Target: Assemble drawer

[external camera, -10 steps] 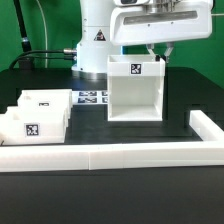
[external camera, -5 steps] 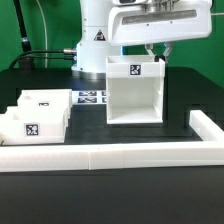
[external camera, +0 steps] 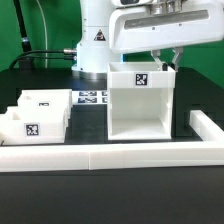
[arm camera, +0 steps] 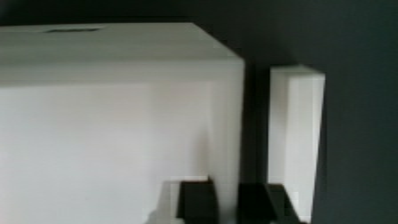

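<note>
The drawer housing (external camera: 140, 105) is a tall white open-fronted box with a tag on its upper front rim. It stands right of centre in the exterior view. My gripper (external camera: 165, 60) comes down on its top right edge and is shut on the housing's right side wall. In the wrist view the two dark fingers (arm camera: 199, 200) straddle the wall's edge, with the gripper (arm camera: 231, 192) over the housing's white face (arm camera: 107, 110). Two smaller white tagged trays (external camera: 32, 118) sit together at the exterior view's left.
The marker board (external camera: 92, 98) lies flat behind the trays, left of the housing. A long low white wall (external camera: 100, 157) runs along the front and turns back at the right (external camera: 210, 125), close to the housing. A narrow white strip (arm camera: 302, 130) shows beside the housing in the wrist view.
The housing has shifted toward the exterior view's right and nearer the camera, held in my gripper. The arm moved with it. The trays have not moved.
</note>
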Tool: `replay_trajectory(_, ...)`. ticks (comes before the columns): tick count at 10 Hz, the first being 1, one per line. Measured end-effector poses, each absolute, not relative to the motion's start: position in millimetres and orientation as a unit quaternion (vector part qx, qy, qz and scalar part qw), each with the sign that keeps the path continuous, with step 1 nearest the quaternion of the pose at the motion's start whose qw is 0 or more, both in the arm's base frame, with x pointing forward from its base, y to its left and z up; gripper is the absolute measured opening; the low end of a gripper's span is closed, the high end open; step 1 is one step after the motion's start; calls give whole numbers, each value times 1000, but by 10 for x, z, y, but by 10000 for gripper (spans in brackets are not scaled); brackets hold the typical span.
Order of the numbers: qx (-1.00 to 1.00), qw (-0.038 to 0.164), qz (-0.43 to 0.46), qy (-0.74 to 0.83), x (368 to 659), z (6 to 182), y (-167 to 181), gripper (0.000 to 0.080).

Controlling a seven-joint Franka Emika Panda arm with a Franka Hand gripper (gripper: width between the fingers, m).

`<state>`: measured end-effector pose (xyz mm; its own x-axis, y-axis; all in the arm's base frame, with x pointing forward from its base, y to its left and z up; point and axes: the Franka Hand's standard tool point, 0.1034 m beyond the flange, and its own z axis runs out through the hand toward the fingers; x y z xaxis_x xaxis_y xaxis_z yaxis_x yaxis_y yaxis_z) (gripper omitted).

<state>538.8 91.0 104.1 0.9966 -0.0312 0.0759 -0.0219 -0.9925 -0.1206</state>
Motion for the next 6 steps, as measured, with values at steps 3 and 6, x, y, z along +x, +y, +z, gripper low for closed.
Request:
replay_trajectory(3,-997,61,-52,6,5591,1058,896,42)
replay_trajectory(6,-995,65,-51,59,5604,1069,904,42)
